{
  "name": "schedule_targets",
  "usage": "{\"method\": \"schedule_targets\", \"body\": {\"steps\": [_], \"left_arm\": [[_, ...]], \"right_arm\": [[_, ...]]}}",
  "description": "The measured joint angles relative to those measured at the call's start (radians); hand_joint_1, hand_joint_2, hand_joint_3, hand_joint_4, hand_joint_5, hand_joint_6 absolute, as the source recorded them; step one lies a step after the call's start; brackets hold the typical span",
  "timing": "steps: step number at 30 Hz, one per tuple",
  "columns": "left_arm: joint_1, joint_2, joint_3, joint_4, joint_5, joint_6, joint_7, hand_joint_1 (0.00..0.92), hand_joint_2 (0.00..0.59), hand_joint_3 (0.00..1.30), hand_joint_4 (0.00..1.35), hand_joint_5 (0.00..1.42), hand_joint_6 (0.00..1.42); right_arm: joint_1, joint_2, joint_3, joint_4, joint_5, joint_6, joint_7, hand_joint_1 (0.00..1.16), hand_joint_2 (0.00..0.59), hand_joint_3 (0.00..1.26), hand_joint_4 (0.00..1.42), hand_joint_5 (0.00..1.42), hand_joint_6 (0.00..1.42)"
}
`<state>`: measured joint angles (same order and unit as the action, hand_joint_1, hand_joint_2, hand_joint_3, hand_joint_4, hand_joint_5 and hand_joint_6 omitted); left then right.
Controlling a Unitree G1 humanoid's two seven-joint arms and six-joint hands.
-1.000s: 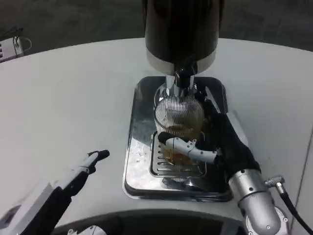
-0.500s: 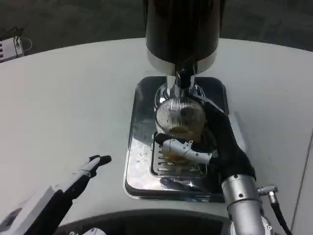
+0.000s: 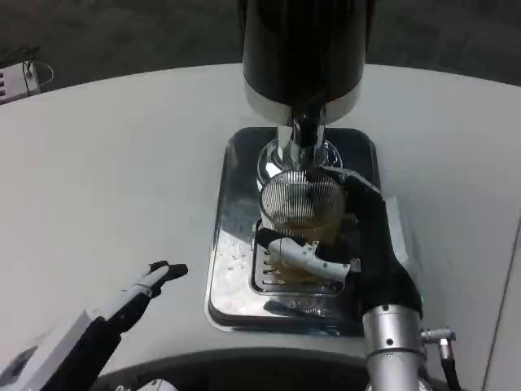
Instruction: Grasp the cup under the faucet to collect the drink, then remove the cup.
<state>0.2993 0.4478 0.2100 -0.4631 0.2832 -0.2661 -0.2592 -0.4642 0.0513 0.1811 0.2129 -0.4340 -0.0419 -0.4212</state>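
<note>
The right hand point(image 3: 358, 240) grips the upright ribbed glass cup point(image 3: 301, 204) directly beneath the faucet point(image 3: 304, 134), while the left hand point(image 3: 159, 277) waits well apart, holding nothing.

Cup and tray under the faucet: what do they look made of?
Cup: looks like clear ribbed glass or plastic; amber drink shows through the fine vertical ridges. Tray: polished metal, probably steel, with mirror-like reflections and a slotted grate. The right hand holds the cup.
</note>
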Motion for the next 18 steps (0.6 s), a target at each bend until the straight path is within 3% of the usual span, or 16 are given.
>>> {"method": "schedule_targets", "body": {"steps": [4,9,18], "left_arm": [[-0.002,0.0,0.0,0.004,-0.004,-0.001,0.0,0.0,0.048,0.15,0.04,0.12,0.19],[-0.016,0.0,-0.002,0.021,-0.014,-0.009,0.0,0.0,0.048,0.15,0.05,0.12,0.19],[-0.045,0.01,0.003,0.067,-0.042,-0.05,0.0,0.0,0.048,0.15,0.05,0.12,0.19]], "right_arm": [[0.022,0.0,0.003,-0.021,-0.01,-0.002,-0.001,0.98,0.206,1.05,1.31,1.42,1.41],[0.055,-0.006,0.005,-0.067,-0.012,0.001,0.022,0.99,0.209,1.1,1.36,1.42,1.42],[0.196,-0.026,0.029,-0.252,-0.01,0.027,0.158,0.98,0.206,1.14,1.41,1.42,1.42]]}}
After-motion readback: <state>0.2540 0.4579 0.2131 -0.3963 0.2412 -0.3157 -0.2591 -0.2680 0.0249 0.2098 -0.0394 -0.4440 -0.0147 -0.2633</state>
